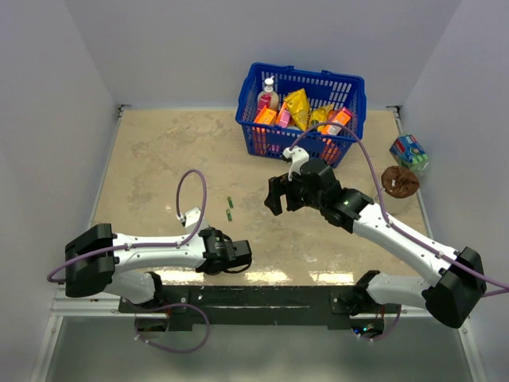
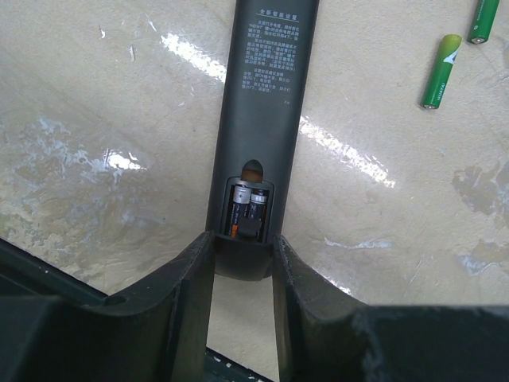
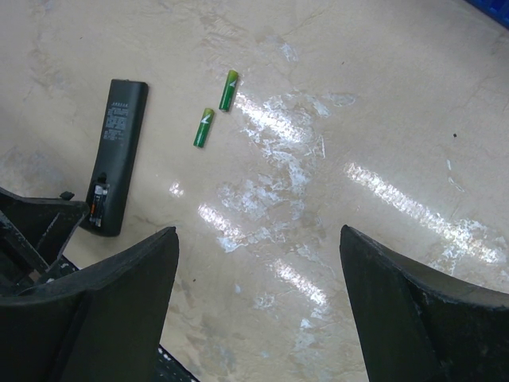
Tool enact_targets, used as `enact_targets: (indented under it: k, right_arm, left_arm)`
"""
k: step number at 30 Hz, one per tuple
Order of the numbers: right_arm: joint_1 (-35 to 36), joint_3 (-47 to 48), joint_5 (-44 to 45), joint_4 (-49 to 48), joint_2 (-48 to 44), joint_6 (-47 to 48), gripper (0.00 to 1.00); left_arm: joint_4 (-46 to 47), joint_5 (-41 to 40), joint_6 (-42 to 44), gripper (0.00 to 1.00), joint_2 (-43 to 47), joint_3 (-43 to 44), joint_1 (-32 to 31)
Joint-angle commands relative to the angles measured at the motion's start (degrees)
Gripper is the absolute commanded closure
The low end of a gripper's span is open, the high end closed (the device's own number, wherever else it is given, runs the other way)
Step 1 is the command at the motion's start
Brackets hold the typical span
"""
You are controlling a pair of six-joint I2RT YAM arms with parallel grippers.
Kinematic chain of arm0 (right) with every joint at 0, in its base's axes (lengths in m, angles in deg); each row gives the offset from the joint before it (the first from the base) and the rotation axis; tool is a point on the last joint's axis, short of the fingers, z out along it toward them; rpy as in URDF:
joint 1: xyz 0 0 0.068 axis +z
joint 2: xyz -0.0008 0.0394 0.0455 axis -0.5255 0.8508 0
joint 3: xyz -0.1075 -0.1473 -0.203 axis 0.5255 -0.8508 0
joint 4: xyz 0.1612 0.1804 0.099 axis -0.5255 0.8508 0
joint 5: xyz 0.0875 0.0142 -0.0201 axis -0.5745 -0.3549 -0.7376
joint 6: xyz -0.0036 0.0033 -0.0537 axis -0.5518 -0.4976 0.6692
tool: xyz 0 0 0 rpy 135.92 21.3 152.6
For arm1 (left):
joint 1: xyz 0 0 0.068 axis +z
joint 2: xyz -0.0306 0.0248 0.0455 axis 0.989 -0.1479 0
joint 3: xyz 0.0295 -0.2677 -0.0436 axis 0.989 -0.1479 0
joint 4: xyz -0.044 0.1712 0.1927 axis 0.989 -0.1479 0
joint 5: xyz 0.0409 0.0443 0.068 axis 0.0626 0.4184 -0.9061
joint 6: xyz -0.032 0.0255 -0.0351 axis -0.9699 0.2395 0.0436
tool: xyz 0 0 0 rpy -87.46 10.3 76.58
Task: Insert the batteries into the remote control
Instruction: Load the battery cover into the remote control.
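Two green batteries (image 3: 203, 127) lay loose on the bench (image 1: 151, 159) near its middle, a little toward the near edge. They were roughly in line, with a small gap between them. The remote control (image 2: 266, 103) lay back-side up close by, on their near-edge side and not touching them. Its compartment was uncovered, and two dark cells (image 2: 248, 208) sat side by side in it.

The left arm stretched low along the near edge with its forearm nearly level. The left claw (image 2: 242, 243) was clenched on the compartment end of the remote control, with one of its fingers (image 2: 187, 294) against each long side.

The right arm reached from the near right corner diagonally toward the middle of the bench, its wrist tipped down. The right claw (image 3: 258, 239) hung released with its fingers spread wide, over bare bench on the right-edge side of the batteries.

A blue basket (image 1: 253, 119) of packets stood at the far edge, toward the far right corner.
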Motion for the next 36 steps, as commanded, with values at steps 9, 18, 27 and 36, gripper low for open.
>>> enact_targets:
  k: [9,18,27,36]
  right_arm:
    - [0.3,0.6,-1.2,-1.8,-1.4,0.6,0.15]
    - [0.3,0.7,-1.4,-1.7,-1.3,0.6,0.15]
    - [0.3,0.8,-1.4,-1.7,-1.2,0.6,0.15]
    - [0.4,0.9,-1.5,-1.6,-1.1,0.6,0.15]
  left_arm:
    - [-0.8,-0.7,-2.7,0.75,0.1,0.3,-0.5]
    - [-1.1,-0.7,-3.2,0.67,0.4,0.2,-0.5]
    - [-1.0,-0.6,-3.4,0.55,0.4,0.1,-0.4]
    - [-1.1,-0.7,-3.7,0.47,0.5,-0.2,-0.4]
